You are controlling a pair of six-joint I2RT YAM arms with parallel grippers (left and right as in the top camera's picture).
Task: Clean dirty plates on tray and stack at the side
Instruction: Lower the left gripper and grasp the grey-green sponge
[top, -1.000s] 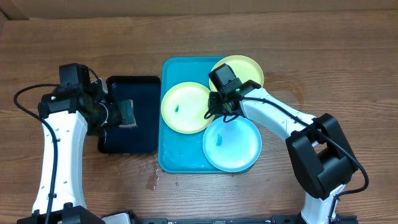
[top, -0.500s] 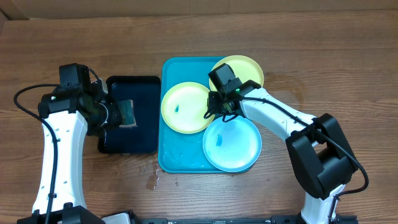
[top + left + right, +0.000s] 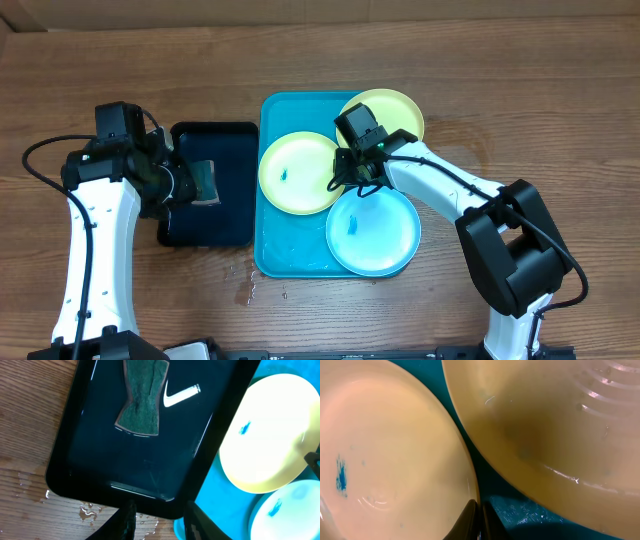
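The right gripper (image 3: 353, 168) was seen pinched on the right rim of the smeared yellow-green plate (image 3: 293, 172), which lay leftward of it, nearer the blue tray (image 3: 272, 255)'s far edge. The left gripper (image 3: 157, 521), spread, was held farther off over the black tray (image 3: 90, 455).

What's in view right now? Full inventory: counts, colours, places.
Round yellow-green plastic plates: 2, yellow-green; one mid-tray with a blue smear, the other at the tray's far right corner.
Round light blue plastic plate: 1, light blue, near right of the tray, blue smear.
Large rectangular blue plastic tray: 1, bright blue, table centre.
Smaller black rectangular tray: 1, black, left of the blue tray.
Dark green scrub pad: 1, in the black tray.
Water droplets: several, on the table before the trays.
Wooden table: 1, brown.
Left gripper: black, open, over the black tray.
Right gripper: black, at the mid-tray plate's rim; grip unclear.
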